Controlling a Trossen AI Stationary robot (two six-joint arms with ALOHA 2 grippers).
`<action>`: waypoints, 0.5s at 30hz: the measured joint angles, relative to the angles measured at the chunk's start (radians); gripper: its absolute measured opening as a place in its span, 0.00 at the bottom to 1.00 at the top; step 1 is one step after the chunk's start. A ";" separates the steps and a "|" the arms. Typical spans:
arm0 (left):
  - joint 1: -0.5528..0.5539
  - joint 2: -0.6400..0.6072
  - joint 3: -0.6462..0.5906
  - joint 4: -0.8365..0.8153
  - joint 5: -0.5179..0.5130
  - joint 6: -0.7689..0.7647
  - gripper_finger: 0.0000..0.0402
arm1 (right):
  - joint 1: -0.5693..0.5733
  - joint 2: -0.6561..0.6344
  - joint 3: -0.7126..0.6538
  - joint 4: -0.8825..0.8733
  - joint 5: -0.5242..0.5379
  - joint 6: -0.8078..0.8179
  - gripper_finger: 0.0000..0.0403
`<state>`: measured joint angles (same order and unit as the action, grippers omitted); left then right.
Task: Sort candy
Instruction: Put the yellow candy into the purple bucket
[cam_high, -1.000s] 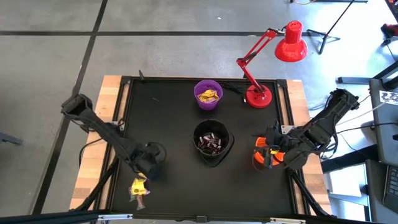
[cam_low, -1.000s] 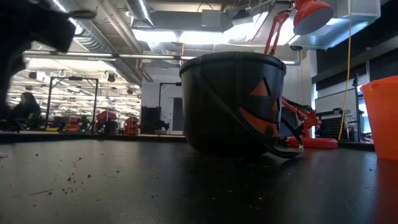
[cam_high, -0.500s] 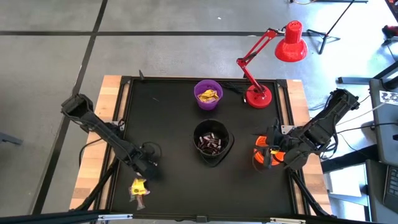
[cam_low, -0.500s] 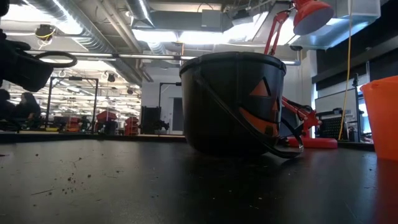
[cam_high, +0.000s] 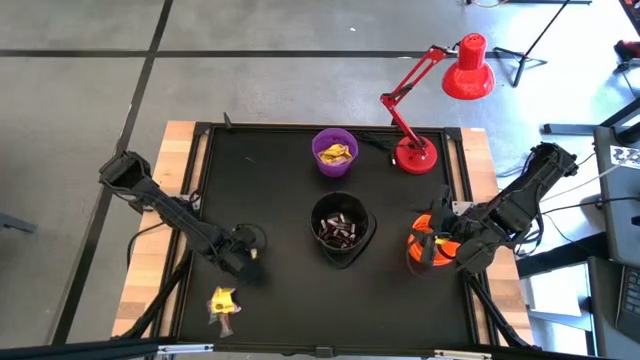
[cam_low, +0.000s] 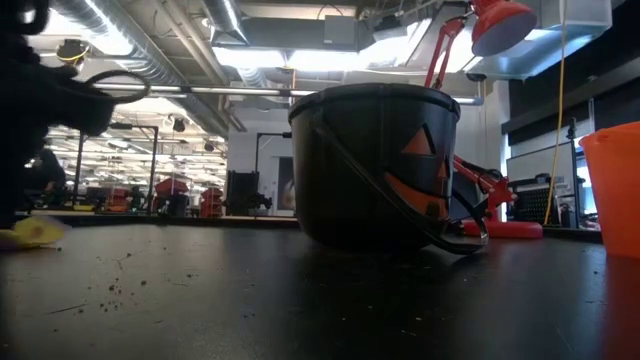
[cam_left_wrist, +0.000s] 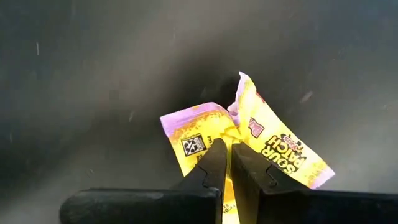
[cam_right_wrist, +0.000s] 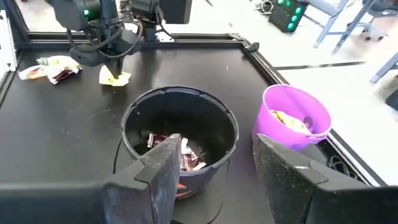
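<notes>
Left gripper (cam_left_wrist: 225, 163) pinched closed on a yellow candy packet (cam_left_wrist: 249, 144), packet between its fingers (cam_left_wrist: 208, 165), low over the surface (cam_high: 280, 200) left of the black bucket (cam_high: 342, 228). Right gripper (cam_right_wrist: 214, 165) right of the bucket, fingers apart, empty. More candy (cam_high: 223, 302) nearer the front-left edge.

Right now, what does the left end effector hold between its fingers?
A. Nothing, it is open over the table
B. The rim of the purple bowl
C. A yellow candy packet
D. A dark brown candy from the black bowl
C. In the left wrist view the left end effector is pinched shut on a yellow candy packet above the dark table.
</notes>
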<state>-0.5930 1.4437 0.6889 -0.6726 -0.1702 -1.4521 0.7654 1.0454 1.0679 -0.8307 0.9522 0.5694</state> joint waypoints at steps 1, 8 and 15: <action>0.009 0.001 0.013 -0.002 -0.018 0.024 0.01 | 0.000 0.000 0.000 0.001 0.005 0.000 0.49; 0.066 0.000 0.167 -0.012 -0.240 0.243 0.00 | 0.000 0.014 0.000 0.046 0.086 0.000 0.49; 0.096 -0.001 0.344 0.008 -0.373 0.488 0.00 | -0.002 0.064 0.000 0.131 0.103 -0.054 0.49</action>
<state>-0.4971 1.4429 1.0330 -0.6649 -0.5434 -0.9646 0.7633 1.1098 1.0683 -0.6998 1.0551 0.5155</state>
